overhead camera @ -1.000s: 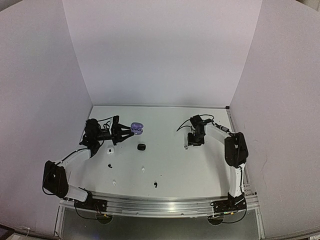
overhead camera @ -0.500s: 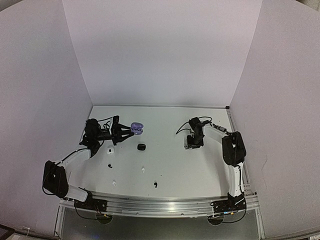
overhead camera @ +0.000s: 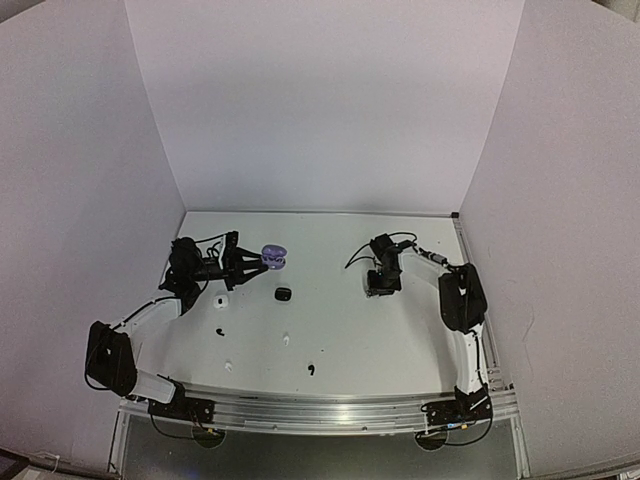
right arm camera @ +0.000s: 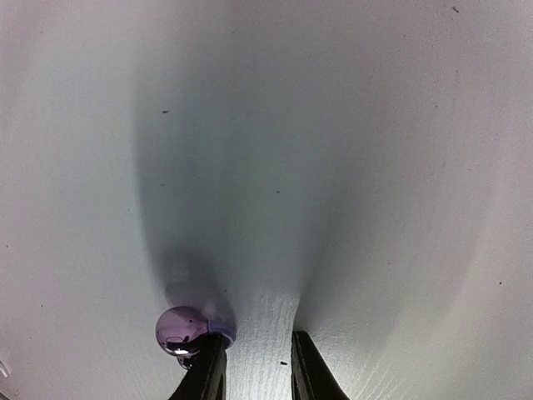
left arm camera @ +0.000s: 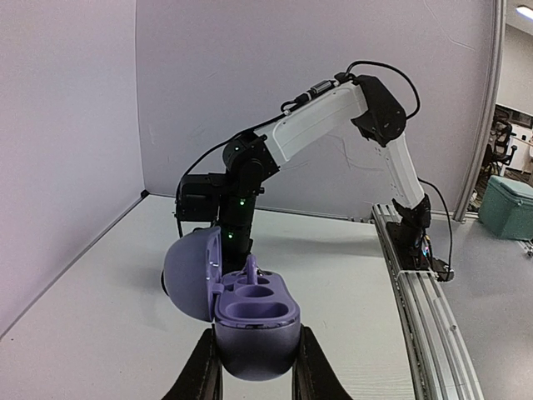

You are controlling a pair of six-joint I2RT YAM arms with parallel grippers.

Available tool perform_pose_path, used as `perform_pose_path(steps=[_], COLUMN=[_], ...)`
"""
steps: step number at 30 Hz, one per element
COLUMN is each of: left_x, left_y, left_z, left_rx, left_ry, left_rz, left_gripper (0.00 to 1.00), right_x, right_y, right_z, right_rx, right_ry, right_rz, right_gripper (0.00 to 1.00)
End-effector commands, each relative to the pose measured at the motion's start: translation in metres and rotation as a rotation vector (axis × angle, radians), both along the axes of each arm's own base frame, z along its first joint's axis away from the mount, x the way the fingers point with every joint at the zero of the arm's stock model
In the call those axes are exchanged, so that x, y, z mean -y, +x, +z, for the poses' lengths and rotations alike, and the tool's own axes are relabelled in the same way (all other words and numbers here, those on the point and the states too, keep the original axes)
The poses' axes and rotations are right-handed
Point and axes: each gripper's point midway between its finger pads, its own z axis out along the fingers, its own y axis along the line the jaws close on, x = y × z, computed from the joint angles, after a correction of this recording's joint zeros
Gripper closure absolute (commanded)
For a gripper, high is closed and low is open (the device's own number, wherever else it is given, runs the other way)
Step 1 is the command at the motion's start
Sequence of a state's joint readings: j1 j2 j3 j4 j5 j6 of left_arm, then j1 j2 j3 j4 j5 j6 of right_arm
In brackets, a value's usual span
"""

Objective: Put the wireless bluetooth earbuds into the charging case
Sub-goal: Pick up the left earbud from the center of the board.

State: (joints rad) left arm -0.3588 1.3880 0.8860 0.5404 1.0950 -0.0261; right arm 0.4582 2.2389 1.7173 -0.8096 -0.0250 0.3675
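Left hand (left arm camera: pixel 254 371) clamps the open purple charging case (left arm camera: pixel 254 321) at far left, wells up to receive buds. Right hand (right arm camera: pixel 256 367), fingers slightly apart, meets the tabletop (right arm camera: pixel 350 167); a shiny earbud (right arm camera: pixel 180 327) sits just outside one finger, ungrasped.

My left end effector (left arm camera: pixel 256 371) reached forward level, clamped on the charging case (left arm camera: pixel 254 321); my right end effector (right arm camera: pixel 256 367) pointed straight down from a bent arm, fingers (right arm camera: pixel 312 379) narrowly parted.
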Motion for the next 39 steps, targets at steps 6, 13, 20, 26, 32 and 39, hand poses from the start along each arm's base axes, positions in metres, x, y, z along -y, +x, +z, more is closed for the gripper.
perform_pose_path(steps=[6, 13, 20, 26, 32, 39], left_x=[-0.003, -0.003, -0.003, -0.003, -0.003, -0.003], left_y=[-0.001, -0.001, 0.0, 0.0, 0.0, 0.001], left_z=[0.011, 0.011, 0.009, 0.01, 0.008, 0.008], left_rx=[0.055, 0.059, 0.055, 0.059, 0.08, 0.09], left_ry=[-0.013, -0.011, -0.009, -0.011, -0.005, -0.006], left_rz=[0.012, 0.016, 0.016, 0.019, 0.021, 0.024], left_gripper=[1.0, 1.0, 1.0, 1.0, 1.0, 1.0], right_x=[-0.024, -0.04, -0.054, -0.053, -0.038, -0.015], right_y=[0.003, 0.002, 0.008, 0.002, -0.015, -0.048], right_z=[-0.003, -0.006, 0.005, -0.012, -0.048, -0.09], right_rx=[0.015, 0.012, 0.032, -0.007, -0.046, -0.15], right_ry=[-0.005, 0.009, 0.046, 0.016, -0.164, -0.294], right_rz=[0.038, 0.047, 0.015, -0.027, 0.009, 0.049], right_gripper=[0.78, 0.78, 0.77, 0.79, 0.81, 0.93])
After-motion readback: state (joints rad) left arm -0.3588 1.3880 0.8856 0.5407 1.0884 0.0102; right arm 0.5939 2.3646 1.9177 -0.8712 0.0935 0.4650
